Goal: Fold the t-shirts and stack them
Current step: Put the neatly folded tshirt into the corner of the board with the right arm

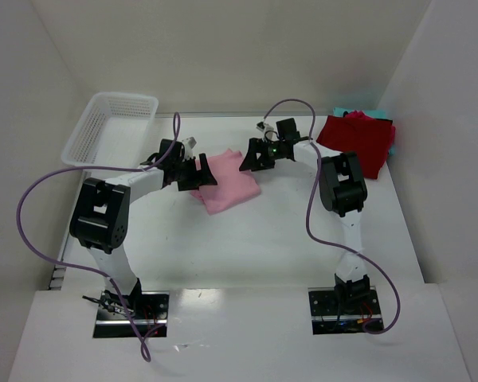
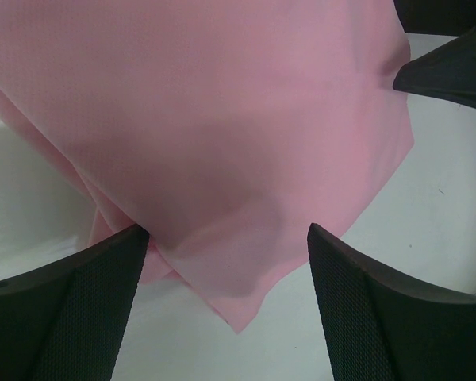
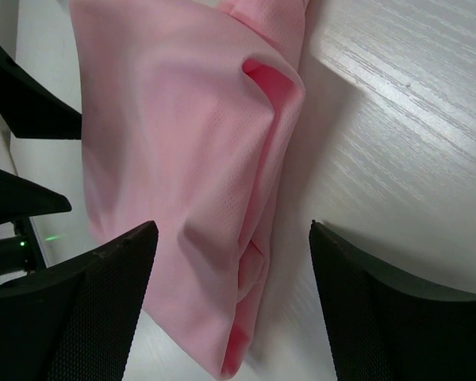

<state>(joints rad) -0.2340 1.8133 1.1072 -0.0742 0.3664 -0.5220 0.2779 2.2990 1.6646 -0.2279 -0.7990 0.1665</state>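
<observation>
Pink t-shirt: folded to a rough rectangle, lying flat mid-table, nearer the far edge than the near one; layered folds show along one side in the right wrist view.
Left end effector: released, fingers spread wide, one on each side of a corner of the pink cloth at its left side.
Right end effector: released, fingers wide apart over the shirt's folded edge at its far right side.
Contact with cloth: cannot tell for either.
Dark red t-shirt: folded, at the far right corner.
Teal t-shirt: only an edge shows from under the dark red one.
White mesh basket: far left corner.
</observation>
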